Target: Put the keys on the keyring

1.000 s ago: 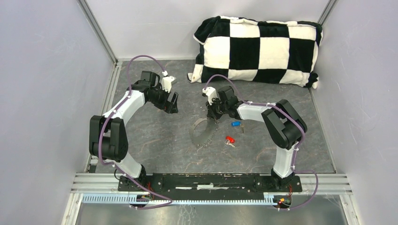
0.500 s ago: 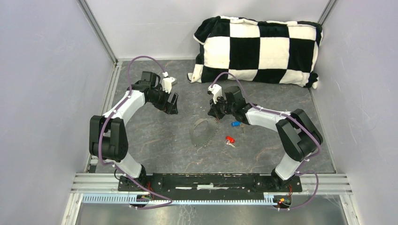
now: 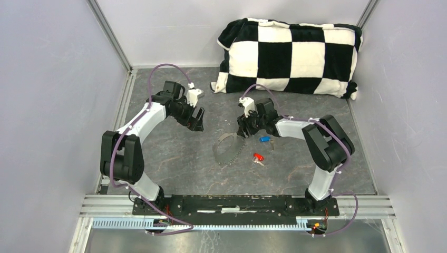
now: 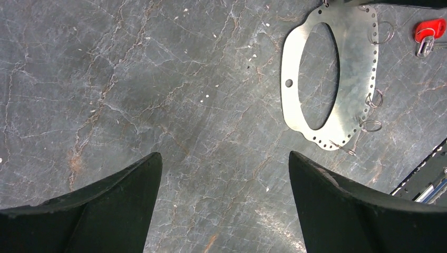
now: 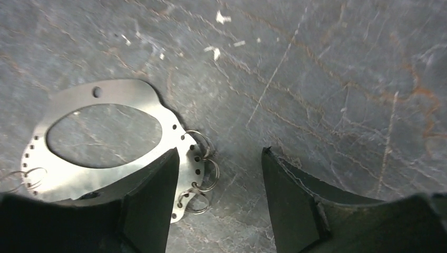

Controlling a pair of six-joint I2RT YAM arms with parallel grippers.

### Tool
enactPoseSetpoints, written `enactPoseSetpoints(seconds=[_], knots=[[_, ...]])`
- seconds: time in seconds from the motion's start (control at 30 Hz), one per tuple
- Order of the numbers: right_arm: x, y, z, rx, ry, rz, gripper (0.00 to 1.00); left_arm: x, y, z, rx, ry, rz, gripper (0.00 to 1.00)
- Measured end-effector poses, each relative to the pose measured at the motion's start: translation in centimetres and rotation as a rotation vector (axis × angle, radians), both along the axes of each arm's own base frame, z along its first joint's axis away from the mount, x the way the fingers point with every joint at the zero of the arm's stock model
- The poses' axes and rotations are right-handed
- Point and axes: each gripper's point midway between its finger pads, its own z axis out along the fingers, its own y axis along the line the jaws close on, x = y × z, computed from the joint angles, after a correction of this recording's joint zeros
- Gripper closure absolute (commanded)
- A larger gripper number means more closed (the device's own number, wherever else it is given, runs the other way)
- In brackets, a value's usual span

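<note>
We have just released the keyring (image 5: 118, 88): our right gripper (image 5: 220, 153) stands parted, empty. It lies flat near the blue key (image 3: 264, 139) and red key (image 3: 258, 156), neither threaded. Our left gripper (image 4: 224, 155) hangs wide.

The left gripper (image 4: 224, 158) stands wide open, its two dark fingers (image 4: 95, 211) rising from the lower edge with only grey, veined table (image 4: 132, 79) between them. Ahead of the right-hand finger, well apart from it, lies the keyring (image 4: 291, 105): a flat silvery oval plate, holes punched along its outer edge, small split rings (image 4: 372, 125) hanging off that side. Past its far end, further right, sits the red-headed key (image 4: 429, 29), near the plate.
</note>
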Motion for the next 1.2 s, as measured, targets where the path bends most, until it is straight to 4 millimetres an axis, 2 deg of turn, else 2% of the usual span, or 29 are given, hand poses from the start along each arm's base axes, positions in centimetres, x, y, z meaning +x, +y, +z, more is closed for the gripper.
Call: enactPoseSetpoints(seconds=[0.07, 0.33, 0.47, 0.53, 0.6, 0.7, 0.73, 1.03, 1.2], knots=[[0.0, -0.1, -1.2, -0.008, 0.027, 0.001, 0.41, 0.0, 0.0, 0.0, 0.0, -0.001, 0.0, 0.05], [0.1, 0.5, -1.3, 0.012, 0.049, 0.011, 0.65, 0.0, 0.0, 0.1, 0.0, -0.004, 0.001, 0.06], [-0.2, 0.7, -1.4, 0.022, 0.067, 0.013, 0.66, 0.0, 0.0, 0.1, 0.002, -0.004, 0.001, 0.06], [-0.5, 0.8, -1.5, 0.028, 0.074, 0.015, 0.71, 0.0, 0.1, 0.1, 0.005, -0.005, 0.003, 0.06], [-0.7, 1.0, -1.5, 0.034, 0.076, 0.019, 0.78, 0.1, 0.1, 0.1, 0.006, -0.005, 0.004, 0.06], [-1.0, 1.4, -1.5, 0.045, 0.083, 0.025, 0.97, 0.1, 0.1, 0.1, 0.007, -0.005, 0.004, 0.06], [-1.0, 1.5, -1.4, 0.051, 0.083, 0.028, 1.0, 0.1, 0.1, 0.1, 0.007, -0.005, 0.004, 0.06], [-2.4, 2.3, -1.0, 0.077, 0.102, 0.045, 1.0, -0.3, -1.1, 0.3, 0.004, -0.014, -0.033, 0.08], [-3.9, 1.9, 0.5, 0.123, 0.092, 0.043, 1.0, -0.9, -2.3, 0.4, -0.007, -0.01, -0.071, 0.06]])
